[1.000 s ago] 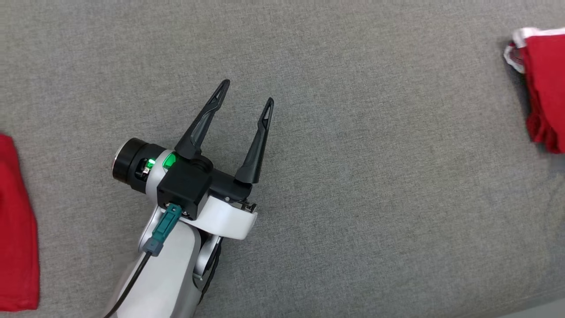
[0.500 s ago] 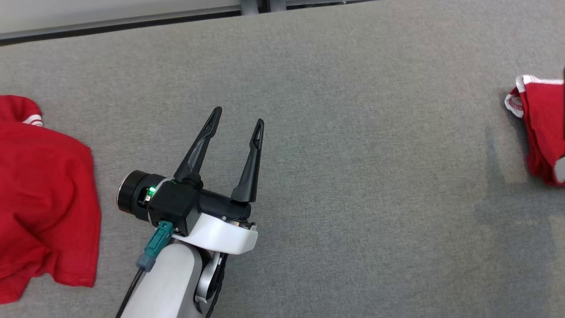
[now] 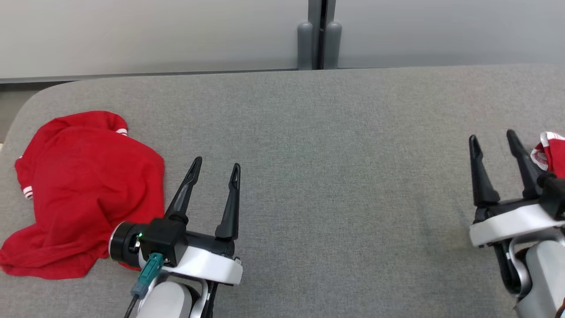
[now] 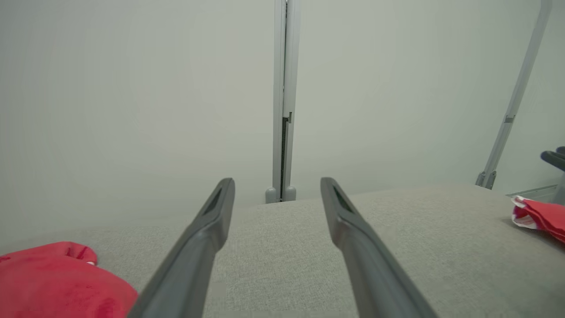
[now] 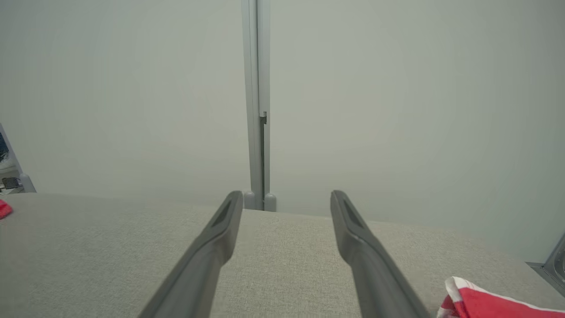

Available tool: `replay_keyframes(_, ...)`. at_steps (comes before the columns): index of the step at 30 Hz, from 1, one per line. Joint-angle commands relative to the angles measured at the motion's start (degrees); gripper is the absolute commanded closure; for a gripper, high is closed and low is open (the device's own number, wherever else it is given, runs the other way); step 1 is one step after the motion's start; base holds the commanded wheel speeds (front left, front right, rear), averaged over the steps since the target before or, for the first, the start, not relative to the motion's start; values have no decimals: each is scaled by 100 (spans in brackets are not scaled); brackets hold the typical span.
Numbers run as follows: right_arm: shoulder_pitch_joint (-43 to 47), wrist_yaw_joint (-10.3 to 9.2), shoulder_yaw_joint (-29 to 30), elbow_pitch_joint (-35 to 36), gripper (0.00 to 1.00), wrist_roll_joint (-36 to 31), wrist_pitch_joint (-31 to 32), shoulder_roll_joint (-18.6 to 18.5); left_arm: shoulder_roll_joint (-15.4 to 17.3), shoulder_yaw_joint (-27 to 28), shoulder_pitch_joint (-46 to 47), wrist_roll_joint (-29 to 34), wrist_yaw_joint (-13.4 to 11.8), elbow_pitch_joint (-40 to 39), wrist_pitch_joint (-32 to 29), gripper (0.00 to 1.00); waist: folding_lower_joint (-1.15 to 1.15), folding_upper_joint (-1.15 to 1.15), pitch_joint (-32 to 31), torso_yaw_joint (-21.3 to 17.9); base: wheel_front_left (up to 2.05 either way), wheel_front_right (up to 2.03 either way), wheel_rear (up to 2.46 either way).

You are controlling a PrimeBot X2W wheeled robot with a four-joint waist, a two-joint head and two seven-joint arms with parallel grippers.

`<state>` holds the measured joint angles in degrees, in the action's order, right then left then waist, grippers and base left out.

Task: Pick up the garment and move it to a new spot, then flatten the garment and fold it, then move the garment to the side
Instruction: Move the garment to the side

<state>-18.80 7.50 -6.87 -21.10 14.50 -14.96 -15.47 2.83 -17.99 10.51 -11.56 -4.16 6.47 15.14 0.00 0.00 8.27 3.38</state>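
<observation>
The crumpled red cloth garment (image 3: 88, 194) lay unflattened at the left of the head view on the grey fabric-covered surface (image 3: 331, 176). The pick-up step was judged not yet begun. Just right of it, at lower left, the left gripper (image 3: 217, 162) hovered with fingers spread and empty, probably ready for a grasp. At lower right, the right gripper (image 3: 492, 134) matched that pose, jaws apart. It stood beside a second red garment with white trim (image 3: 554, 154) at the right edge.

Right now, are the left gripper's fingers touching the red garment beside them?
Apart. The head view shows gray cushion between the fingers of the left gripper and the red garment.
</observation>
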Motion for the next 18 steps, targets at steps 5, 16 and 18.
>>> replay_keyframes(5,462,-2,130,153,0,-172,-33,339,15,9,-271,131,111,113,-1,0,0,0,-291,154,0,0,0)
replay_keyframes(16,1022,-2,337,349,0,-426,-34,844,17,74,-609,-50,-70,243,-1,0,0,0,-482,151,0,0,0)
replay_keyframes(18,1055,-2,350,366,0,-446,-34,901,19,74,-628,-63,-80,256,-1,0,0,0,-475,145,0,0,0)
